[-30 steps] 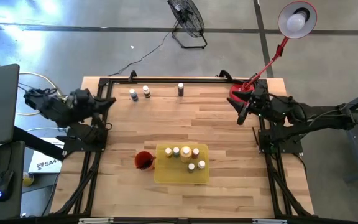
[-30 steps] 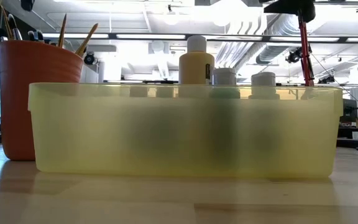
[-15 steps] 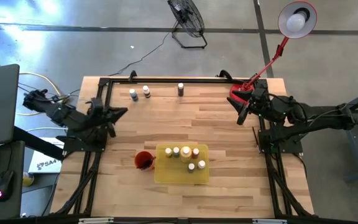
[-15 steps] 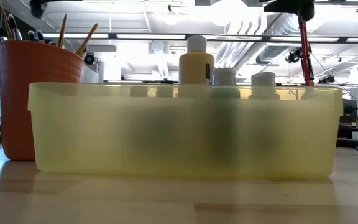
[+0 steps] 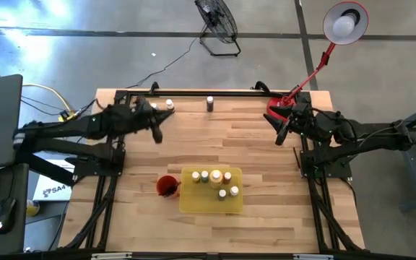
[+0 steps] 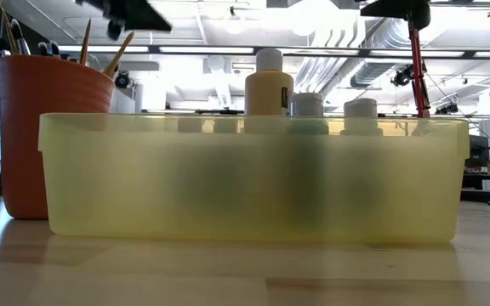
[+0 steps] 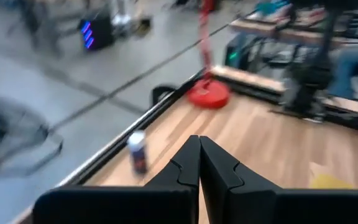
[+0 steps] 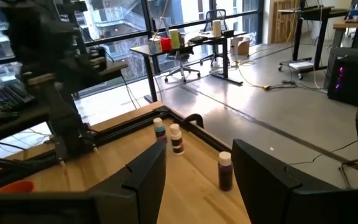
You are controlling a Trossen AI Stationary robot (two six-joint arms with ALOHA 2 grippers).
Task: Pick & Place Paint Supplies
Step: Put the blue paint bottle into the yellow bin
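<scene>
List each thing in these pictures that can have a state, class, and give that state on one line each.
Left claw: shut, holding nothing, out over the table's far left.
Right claw: open, empty, waiting at the table's right edge.
Yellow tray: holds six upright capped bottles.
Red cup: upright, brushes standing in it.
Three bottles at the far edge: upright, capped, not yet moved.
Lamp: cannot tell if lit.

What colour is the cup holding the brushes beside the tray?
The cup is orange-red, clearest in the low view; it stands beside the yellow tray.
</scene>
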